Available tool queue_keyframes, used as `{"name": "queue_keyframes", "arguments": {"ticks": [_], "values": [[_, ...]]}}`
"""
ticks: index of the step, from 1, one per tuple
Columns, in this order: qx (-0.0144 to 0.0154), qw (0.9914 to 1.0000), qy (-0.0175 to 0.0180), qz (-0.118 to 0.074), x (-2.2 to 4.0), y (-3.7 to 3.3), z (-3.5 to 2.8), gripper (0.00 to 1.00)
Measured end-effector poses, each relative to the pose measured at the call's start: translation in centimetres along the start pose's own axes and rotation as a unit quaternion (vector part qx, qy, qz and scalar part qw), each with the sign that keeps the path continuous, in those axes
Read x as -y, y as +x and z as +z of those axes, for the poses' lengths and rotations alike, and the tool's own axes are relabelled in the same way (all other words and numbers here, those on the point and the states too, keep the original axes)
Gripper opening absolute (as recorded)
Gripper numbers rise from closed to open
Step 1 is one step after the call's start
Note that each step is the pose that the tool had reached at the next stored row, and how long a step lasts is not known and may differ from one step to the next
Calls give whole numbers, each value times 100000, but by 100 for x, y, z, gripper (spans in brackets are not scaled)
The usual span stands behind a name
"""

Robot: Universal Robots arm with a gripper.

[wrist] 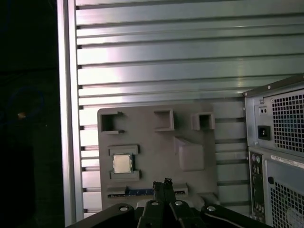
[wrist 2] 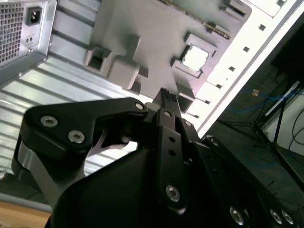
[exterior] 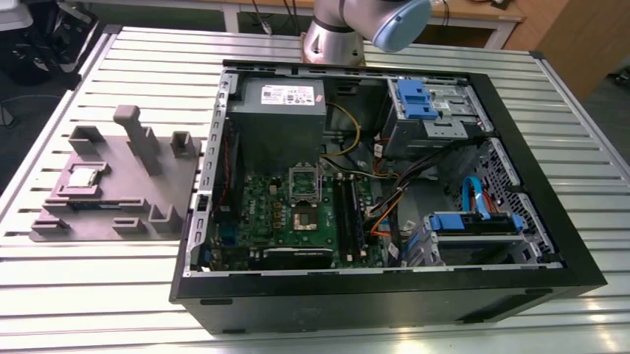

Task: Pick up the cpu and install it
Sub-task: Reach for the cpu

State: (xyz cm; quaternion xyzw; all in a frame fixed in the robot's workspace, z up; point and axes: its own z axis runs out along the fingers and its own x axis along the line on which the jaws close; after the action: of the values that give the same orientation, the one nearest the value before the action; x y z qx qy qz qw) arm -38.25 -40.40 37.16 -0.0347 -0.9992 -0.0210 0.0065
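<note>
Light comes evenly from overhead, and the ribbed metal surface (exterior: 99, 295) throws it back in pale bands. Inside the computer case (exterior: 394, 302) it is dimmer, with soft shadows. In the second wrist view the surface's edge burns out white and the cpu (wrist 2: 195, 58) glares. In the first wrist view, everything beyond the surface's edge falls near black.

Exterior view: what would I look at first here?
Probably the big open computer case in the middle, its green board and wires showing. Then the little shiny cpu sitting in a grey holder on the exterior view's left, outside the case. The gripper, seen in the first wrist view, holds nothing.
</note>
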Motion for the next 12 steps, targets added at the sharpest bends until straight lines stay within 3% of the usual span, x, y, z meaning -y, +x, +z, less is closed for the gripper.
{"name": "queue_keyframes", "arguments": {"ticks": [2,3,6,12], "values": [[-8,100000,6,-86,7,78,14,10],[-10,100000,7,-172,13,153,28,10],[-23,99999,11,-339,21,259,45,10],[-19,99999,11,-389,25,306,47,10]]}}
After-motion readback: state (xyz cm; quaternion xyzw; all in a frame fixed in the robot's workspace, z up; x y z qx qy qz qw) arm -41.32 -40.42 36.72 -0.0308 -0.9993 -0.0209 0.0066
